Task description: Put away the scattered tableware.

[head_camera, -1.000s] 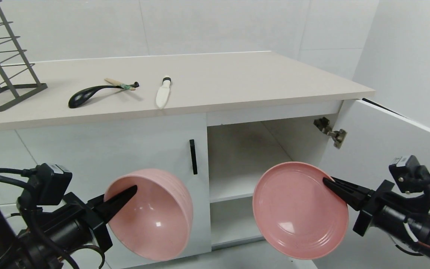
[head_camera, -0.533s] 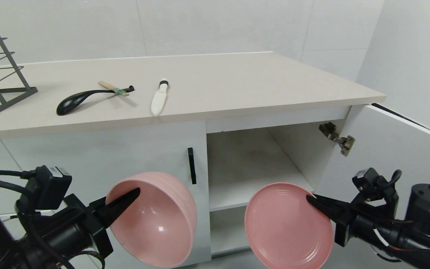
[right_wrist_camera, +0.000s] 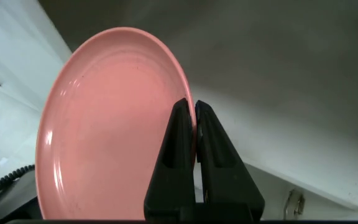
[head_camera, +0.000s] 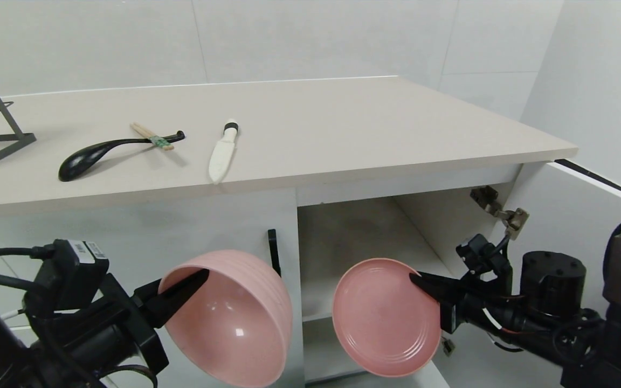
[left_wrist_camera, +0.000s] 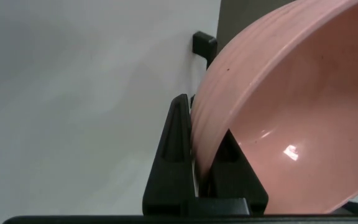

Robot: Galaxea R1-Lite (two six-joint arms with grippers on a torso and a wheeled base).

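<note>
Here the left claw (head_camera: 198,277) pinches the pink bowl (head_camera: 240,328) at its rim, the right claw (head_camera: 416,279) the pink plate (head_camera: 379,319).

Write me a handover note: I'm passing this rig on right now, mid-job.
Left gripper: jaws shut on the pink bowl, at its rim, in front of the closed door.
Right gripper: jaws shut on the pink plate, at its rim, in front of the open cabinet.
Done: bowl and plate picked up; neither is inside.
Left: stow both; then the black spoon, chopsticks and white knife on the counter.
</note>
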